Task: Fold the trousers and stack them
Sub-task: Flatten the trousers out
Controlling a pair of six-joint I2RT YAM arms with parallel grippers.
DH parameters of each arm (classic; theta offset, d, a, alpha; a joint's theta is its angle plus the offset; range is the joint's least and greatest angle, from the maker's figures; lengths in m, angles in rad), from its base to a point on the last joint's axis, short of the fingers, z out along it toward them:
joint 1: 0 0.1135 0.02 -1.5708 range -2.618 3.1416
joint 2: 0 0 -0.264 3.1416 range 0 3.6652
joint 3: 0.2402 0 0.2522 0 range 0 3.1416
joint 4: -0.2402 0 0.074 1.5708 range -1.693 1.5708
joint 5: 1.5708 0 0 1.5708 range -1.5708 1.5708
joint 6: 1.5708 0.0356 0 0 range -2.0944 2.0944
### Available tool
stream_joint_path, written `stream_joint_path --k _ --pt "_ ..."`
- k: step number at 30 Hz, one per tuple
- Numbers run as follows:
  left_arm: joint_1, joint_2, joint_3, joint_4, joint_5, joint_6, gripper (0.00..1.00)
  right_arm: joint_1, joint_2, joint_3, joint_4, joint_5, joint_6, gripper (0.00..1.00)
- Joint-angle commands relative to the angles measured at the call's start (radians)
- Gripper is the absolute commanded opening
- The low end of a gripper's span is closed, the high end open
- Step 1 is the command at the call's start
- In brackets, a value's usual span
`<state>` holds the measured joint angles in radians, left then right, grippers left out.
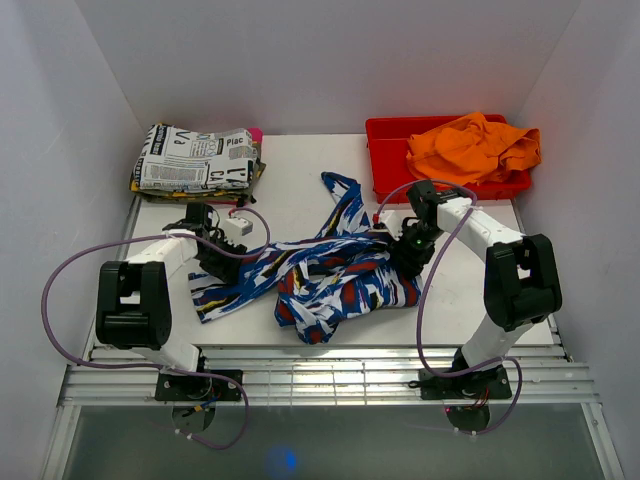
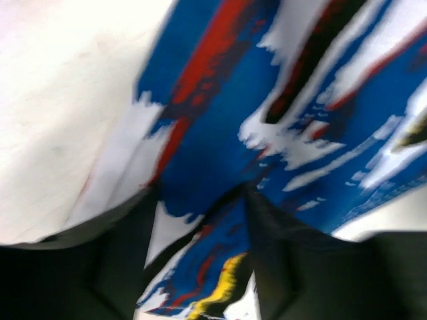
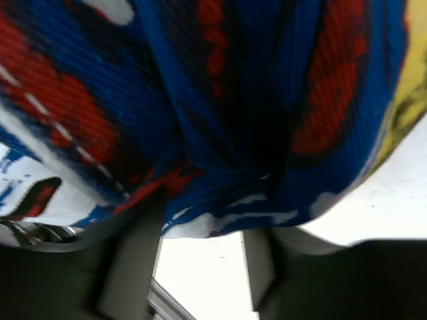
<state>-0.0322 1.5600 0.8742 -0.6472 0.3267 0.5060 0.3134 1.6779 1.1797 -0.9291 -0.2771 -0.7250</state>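
Note:
The trousers [image 1: 340, 285], royal blue with white streaks and red, black and yellow patches, lie crumpled across the middle of the white table [image 1: 300, 190], one leg trailing toward the back. My left gripper [image 1: 213, 258] is at their left end, and my right gripper [image 1: 408, 250] at their right side. In the left wrist view the cloth [image 2: 280, 100] runs between the jaws of the left gripper [image 2: 200, 200], which close on it. In the right wrist view bunched cloth [image 3: 200, 100] lies at the tips of the right gripper [image 3: 203, 220].
A folded newspaper-print cloth [image 1: 195, 160] tops a small stack at the back left. A red bin [image 1: 385, 150] at the back right holds an orange garment [image 1: 475, 145]. White walls enclose the table; a slatted ledge [image 1: 320, 370] runs along the near edge.

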Motion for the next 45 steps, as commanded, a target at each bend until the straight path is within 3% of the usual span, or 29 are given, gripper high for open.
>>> stream_joint_path --k 1,2,4,5,6,7,14,19,24,26,31,38,41,45 --pt "-0.002 0.031 -0.072 0.07 -0.167 0.025 0.6 -0.008 -0.015 0.052 -0.011 0.032 -0.023 0.46" --pt "0.0 0.04 -0.081 0.081 -0.188 0.026 0.54 -0.011 -0.027 0.072 -0.049 0.036 -0.039 0.34" --pt "-0.002 0.06 -0.104 0.084 -0.233 0.028 0.33 -0.014 -0.061 0.121 -0.103 0.068 -0.097 0.13" --pt "0.0 0.058 -0.109 0.083 -0.242 0.02 0.23 -0.019 -0.073 0.168 -0.126 0.088 -0.118 0.08" --pt "0.0 0.051 -0.11 0.077 -0.242 0.017 0.04 -0.023 -0.102 0.188 -0.175 0.123 -0.172 0.08" --pt "0.002 0.014 -0.11 0.07 -0.241 0.016 0.0 -0.026 -0.118 0.204 -0.197 0.143 -0.207 0.08" --pt "0.012 -0.372 0.009 -0.025 -0.111 0.057 0.0 -0.16 -0.277 0.173 -0.228 0.348 -0.542 0.08" --pt "0.006 -0.401 0.228 0.006 0.06 -0.036 0.0 -0.255 -0.305 0.11 -0.15 0.391 -0.669 0.08" --pt "-0.07 -0.151 0.501 0.184 0.12 -0.259 0.0 -0.266 -0.294 0.09 -0.108 0.365 -0.619 0.08" --pt "-0.148 -0.062 0.569 0.282 0.095 -0.308 0.0 -0.267 -0.293 0.093 -0.09 0.357 -0.6 0.08" --pt "-0.264 0.301 0.884 0.4 0.002 -0.339 0.0 -0.267 -0.294 0.106 -0.077 0.354 -0.539 0.08" --pt "-0.331 0.688 1.243 0.557 -0.038 -0.351 0.0 -0.264 -0.311 0.087 -0.093 0.389 -0.456 0.08" --pt "-0.345 0.812 1.307 0.609 -0.044 -0.345 0.0 -0.263 -0.325 0.078 -0.105 0.414 -0.427 0.08" --pt "-0.363 0.893 1.251 0.638 0.003 -0.284 0.0 -0.252 -0.328 0.08 -0.102 0.444 -0.403 0.08"
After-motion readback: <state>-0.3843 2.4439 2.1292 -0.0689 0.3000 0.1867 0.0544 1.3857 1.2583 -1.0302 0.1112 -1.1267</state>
